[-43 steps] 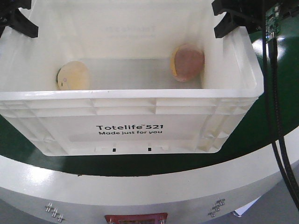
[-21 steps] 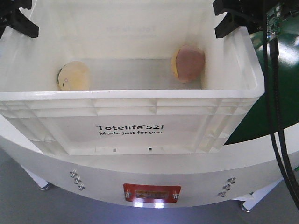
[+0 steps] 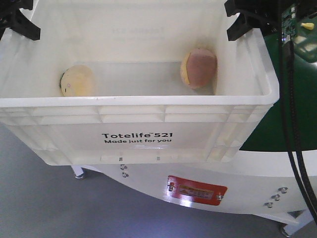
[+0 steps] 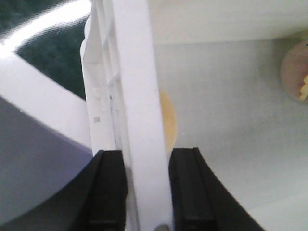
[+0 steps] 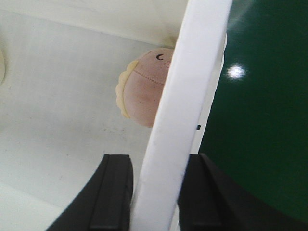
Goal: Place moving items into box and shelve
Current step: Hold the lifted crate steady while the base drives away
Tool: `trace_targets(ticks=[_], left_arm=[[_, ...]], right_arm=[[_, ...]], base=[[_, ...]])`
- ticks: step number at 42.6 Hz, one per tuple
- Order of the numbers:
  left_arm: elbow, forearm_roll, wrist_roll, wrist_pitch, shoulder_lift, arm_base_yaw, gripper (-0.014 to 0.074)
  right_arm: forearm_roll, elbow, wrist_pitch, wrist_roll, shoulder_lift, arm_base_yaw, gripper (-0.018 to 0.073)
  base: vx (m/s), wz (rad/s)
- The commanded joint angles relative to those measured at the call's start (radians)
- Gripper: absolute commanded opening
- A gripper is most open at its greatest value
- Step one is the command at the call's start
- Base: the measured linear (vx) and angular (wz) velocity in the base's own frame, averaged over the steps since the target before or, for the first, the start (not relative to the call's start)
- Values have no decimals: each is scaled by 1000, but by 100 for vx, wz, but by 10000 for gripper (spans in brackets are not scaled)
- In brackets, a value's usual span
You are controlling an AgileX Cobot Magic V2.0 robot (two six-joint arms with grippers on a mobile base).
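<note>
Fingers of left gripper [image 4: 147, 192]: black pads [image 4: 109, 187] are closed on the box's end wall, one pad outside and one inside, with the white ribbed rim [image 4: 137, 96] pinched between them.
Fingers of right gripper [image 5: 156, 192]: black pads [image 5: 114, 190] are clamped the same way on the opposite end wall, the rim [image 5: 192, 72] running up between them.
Grippers in front view: left gripper [image 3: 17, 22] sits at the upper left corner of the frame and right gripper [image 3: 242, 20] at the upper right, each at one end of the box.
Box [image 3: 138, 119]: off-white tote, open top, level, filling the upper and middle frame; black print "Totelife 521 Made just for you" on the near wall.
Cream ball [image 3: 79, 80]: inside the box on its floor, at the left end, against the wall.
Pinkish-brown ball [image 3: 199, 68]: inside the box at the right end, near the far right corner, well apart from the cream ball; its stitched face shows in the right wrist view [image 5: 142, 96].
Table [image 3: 282, 124]: round green top with a white side, at right and below the box.
Red plate [image 3: 195, 190]: on the table's white side, lower centre.
Floor [image 3: 39, 198]: grey, lower left, below the box's left part.
Cables [image 3: 292, 124]: black, hanging down the right edge.
</note>
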Motion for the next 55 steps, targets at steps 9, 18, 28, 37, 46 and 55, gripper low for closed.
trace_targets(ticks=[9, 18, 28, 37, 46, 55], left_arm=[[-39, -171, -2, -97, -52, -17, -4], [-39, -171, -2, -96, -52, -17, -4], [-39, -171, -2, -94, -52, -17, -4], [-39, -171, -2, -94, -52, -17, -4], [-39, -171, -2, -94, -52, -17, -4], [-39, -171, -2, -94, -52, -17, -4]], right_arm=[[176, -39, -88, -28, -60, 17, -3], [176, -39, -88, -28, -60, 17, -3], [176, -39, -88, -28, -60, 17, -3], [176, -39, -88, -28, -60, 17, -3], [176, -39, -88, -28, -60, 17, -3], [176, -39, -87, -28, -60, 17, -3]], base=[[-13, 50], [-13, 50], [-13, 49], [-12, 49], [-9, 52], [-8, 57]])
